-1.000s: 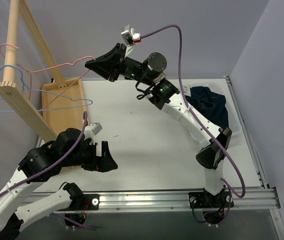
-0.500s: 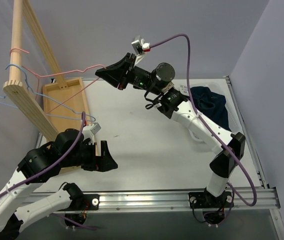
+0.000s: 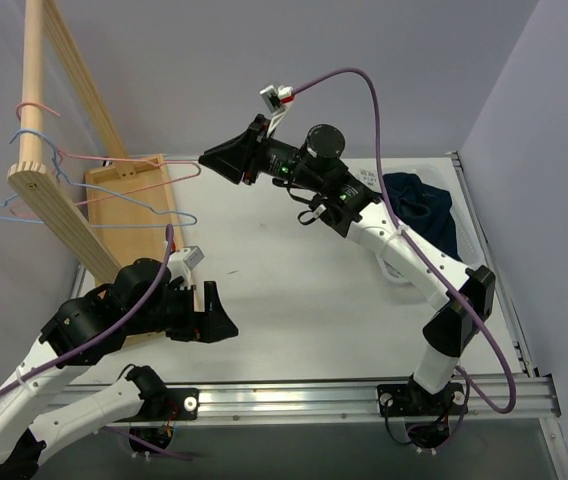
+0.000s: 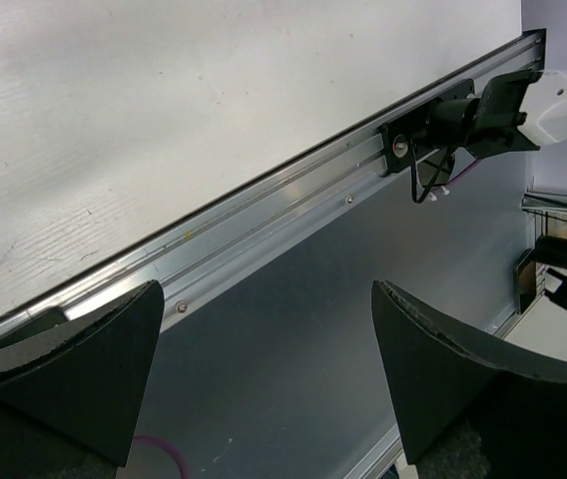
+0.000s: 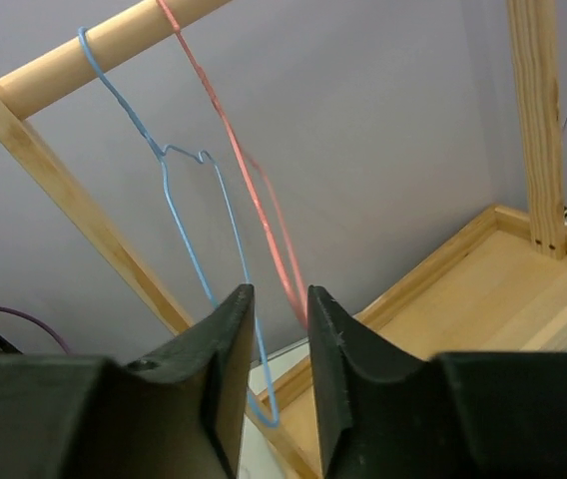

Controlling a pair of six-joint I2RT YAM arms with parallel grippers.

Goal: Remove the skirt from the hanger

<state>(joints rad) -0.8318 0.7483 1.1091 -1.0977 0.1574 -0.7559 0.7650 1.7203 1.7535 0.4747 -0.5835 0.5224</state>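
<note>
Your right gripper (image 5: pixel 279 299) is up at the rack with only a narrow slot between its fingers and nothing clamped. Through that slot you see the pink hanger (image 5: pixel 212 100) ending against one finger and, beside it, the hanger (image 5: pixel 188 244), bare blue wire hooked over the wooden rail (image 5: pixel 114 45). You can pick out the skirt in the top view. Your left gripper (image 4: pixel 264 294) is spread wide and empty above the counter (image 4: pixel 164 120), near its aluminium edge rail (image 4: pixel 293 215). The bin (image 3: pixel 461 190) at the far right holds the dark navy skirt (image 3: pixel 419 205); the rack's wooden tray (image 3: pixel 129 190) lies under the hangers. Half a second ago the pink hanger was drawn taut toward the right gripper; now both hangers hang slack.
</note>
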